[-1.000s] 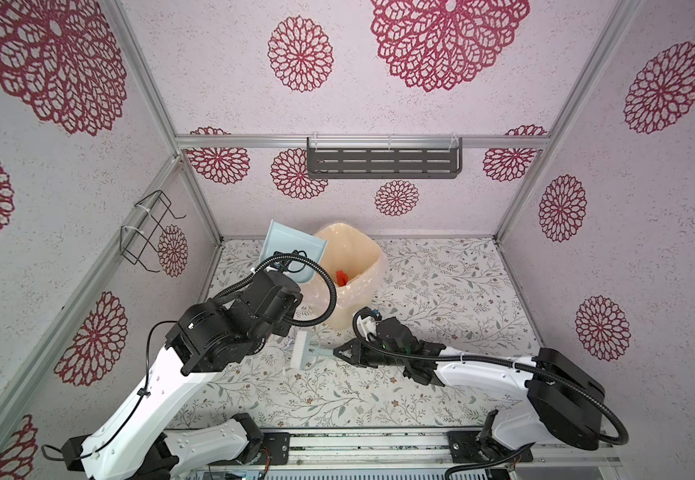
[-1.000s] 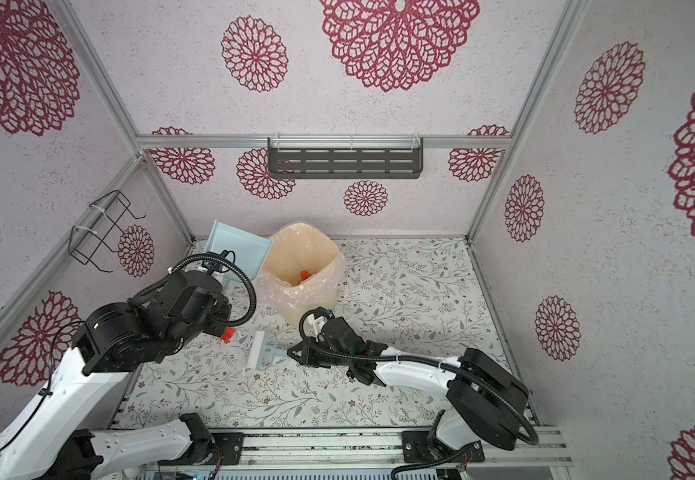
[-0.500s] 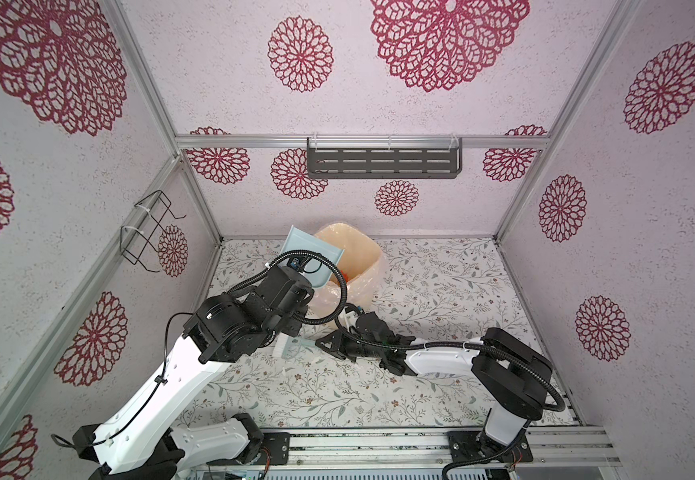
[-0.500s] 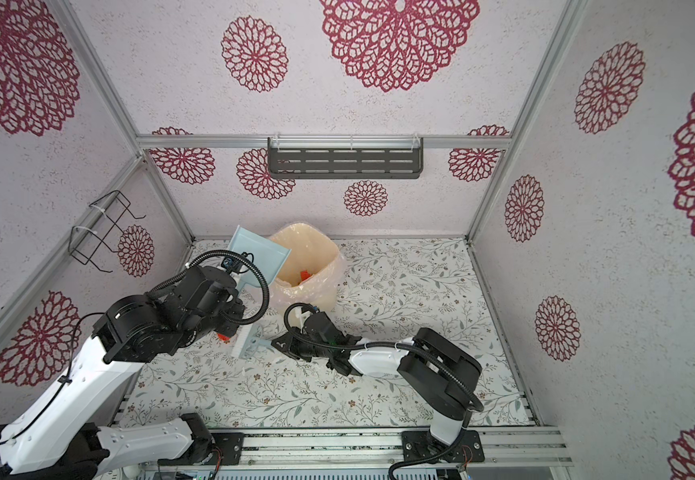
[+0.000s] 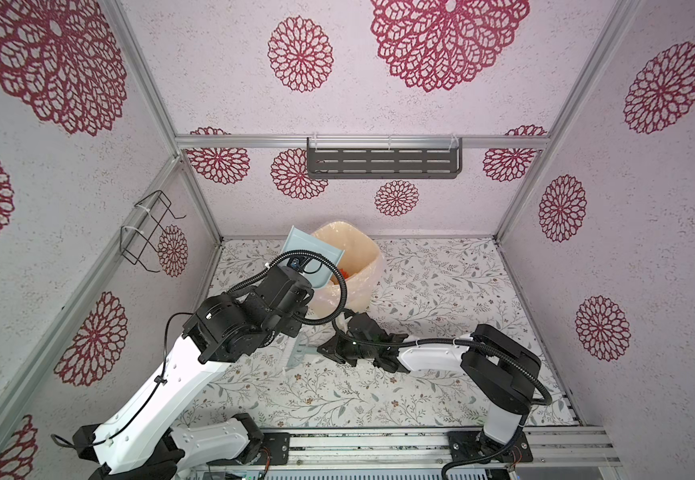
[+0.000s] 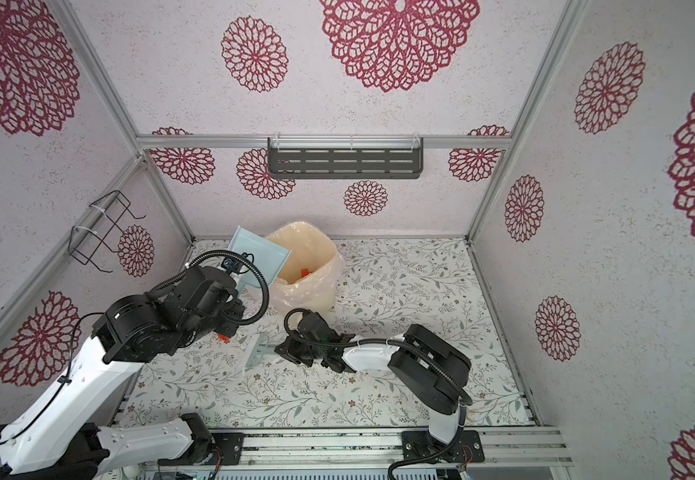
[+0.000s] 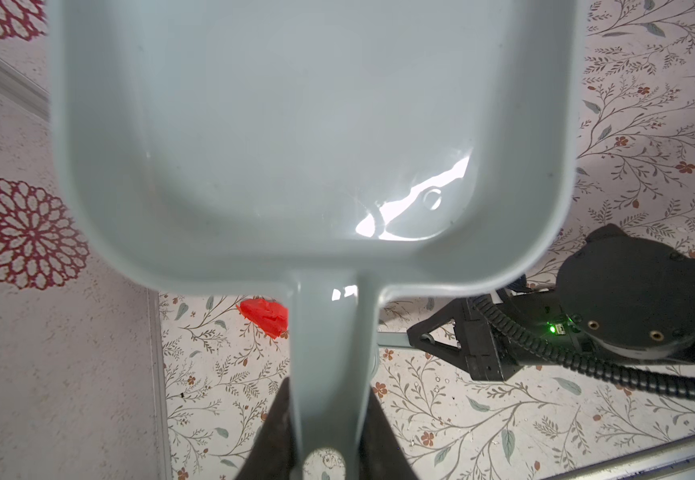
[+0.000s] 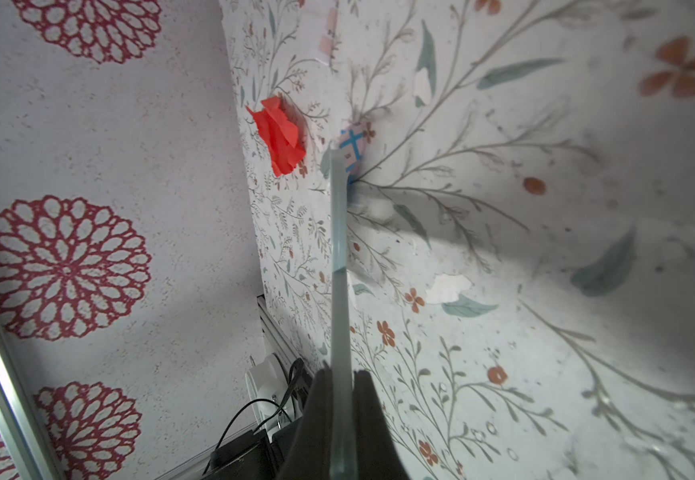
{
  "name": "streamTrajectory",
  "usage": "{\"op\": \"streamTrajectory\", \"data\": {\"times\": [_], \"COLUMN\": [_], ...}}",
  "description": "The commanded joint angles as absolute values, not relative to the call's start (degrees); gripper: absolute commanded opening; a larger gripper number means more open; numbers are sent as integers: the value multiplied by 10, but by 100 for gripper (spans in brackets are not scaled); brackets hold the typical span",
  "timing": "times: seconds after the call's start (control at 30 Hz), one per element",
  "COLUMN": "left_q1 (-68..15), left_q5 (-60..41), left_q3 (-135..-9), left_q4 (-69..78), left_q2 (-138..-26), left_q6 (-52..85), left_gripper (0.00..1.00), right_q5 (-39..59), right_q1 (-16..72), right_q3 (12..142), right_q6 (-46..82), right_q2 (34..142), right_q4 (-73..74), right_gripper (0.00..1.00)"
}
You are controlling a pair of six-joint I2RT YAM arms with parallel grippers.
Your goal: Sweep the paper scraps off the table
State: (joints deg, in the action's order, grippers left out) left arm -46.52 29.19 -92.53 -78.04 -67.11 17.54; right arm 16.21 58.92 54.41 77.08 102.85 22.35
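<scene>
The left end effector (image 7: 327,415) clamps the empty dustpan (image 7: 308,124) raised by the bin (image 6: 316,249) (likely for dumping), while the right end effector (image 8: 339,399) grips the brush (image 8: 337,249), aimed at a red paper scrap (image 8: 279,137) on the counter (image 8: 503,332).

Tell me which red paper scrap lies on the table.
The red scrap just left of the brush lies on the table. The other red scrap sits inside the bag-lined bin.

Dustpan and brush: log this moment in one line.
left gripper: shut on dustpan, empty, raised at bin | right gripper: shut on brush, on table | left to sweep: red scrap on table
</scene>
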Motion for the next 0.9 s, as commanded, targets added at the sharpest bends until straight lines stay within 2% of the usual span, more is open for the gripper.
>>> {"op": "streamTrajectory", "data": {"times": [0.0,0.4,0.53,0.63,0.87], "left_q1": [-469,-468,-468,-468,-468], "left_q5": [295,291,288,285,283], "left_q3": [-940,-957,-961,-962,-957], "left_q4": [-788,-789,-785,-785,-782], "left_q2": [-664,-677,-684,-686,-686], "left_q6": [172,164,163,164,166], "left_gripper": [0,0,0,0,0], "right_q5": [148,108,114,132,183], "right_q1": [590,593,597,606,613], "right_q3": [538,447,475,519,630], "right_q6": [774,745,714,685,637], "right_q2": [980,812,780,799,944], "right_q4": [170,-4,-34,-17,51], "right_gripper": [0,0,0,0,0]}}
